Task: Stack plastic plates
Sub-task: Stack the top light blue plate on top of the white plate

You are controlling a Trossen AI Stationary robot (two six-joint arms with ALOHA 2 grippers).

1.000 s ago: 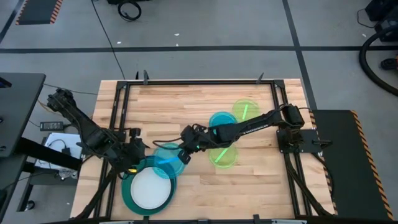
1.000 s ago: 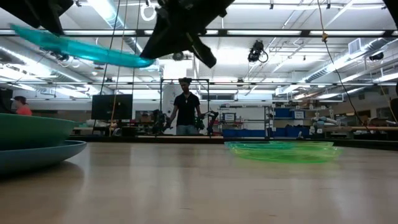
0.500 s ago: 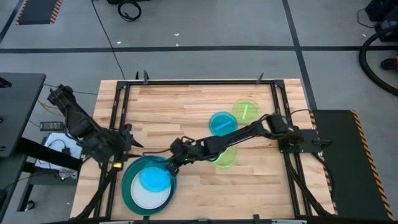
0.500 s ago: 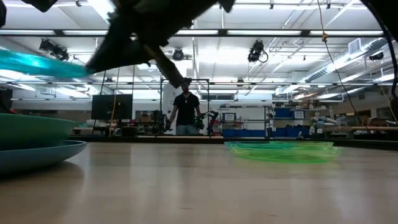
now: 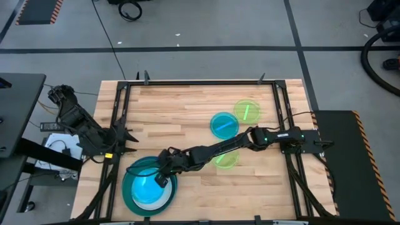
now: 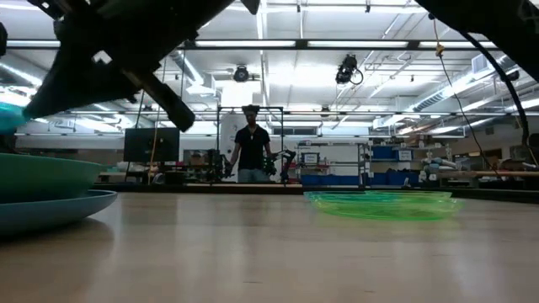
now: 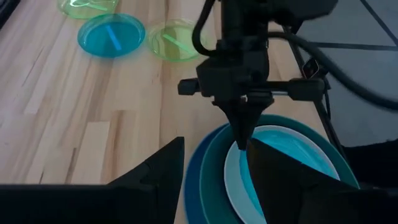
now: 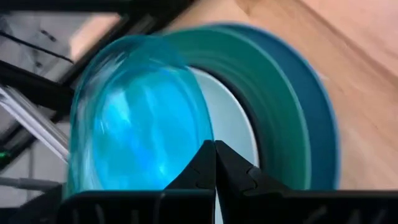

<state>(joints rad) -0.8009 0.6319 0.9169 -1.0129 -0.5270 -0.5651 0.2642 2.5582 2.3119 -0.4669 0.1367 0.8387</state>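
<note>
My right gripper (image 5: 161, 178) reaches across the table to the near left corner and is shut on a small translucent cyan plate (image 5: 147, 189). It holds the plate over a stack: the white plate (image 8: 231, 118) lies in the teal plate (image 8: 273, 93), which lies in the blue plate (image 8: 320, 112). No black plate shows. Another cyan plate (image 5: 223, 124) and two lime green plates (image 5: 246, 111) (image 5: 226, 159) lie flat on the table. My left gripper (image 5: 125, 134) waits open at the left edge, just beyond the stack. My right gripper pinches the cyan plate's rim (image 8: 208, 140) between its two fingers, slanting down from the table's right side. The plate sits tilted over the white plate. In the low view its edge (image 6: 8, 118) stands above the teal plate's rim (image 6: 42, 164).
The black frame rails (image 5: 119, 112) run along the table's left and right sides, close to the stack. Bare wood (image 5: 181, 106) lies between the stack and the three loose plates. A person (image 6: 252, 151) stands in the room beyond the far edge.
My right gripper has carried the cyan plate toward the table's left and near edges and downward, from beside the stack to over the white plate. My left arm has drawn back from the stack toward the left and far edges.
</note>
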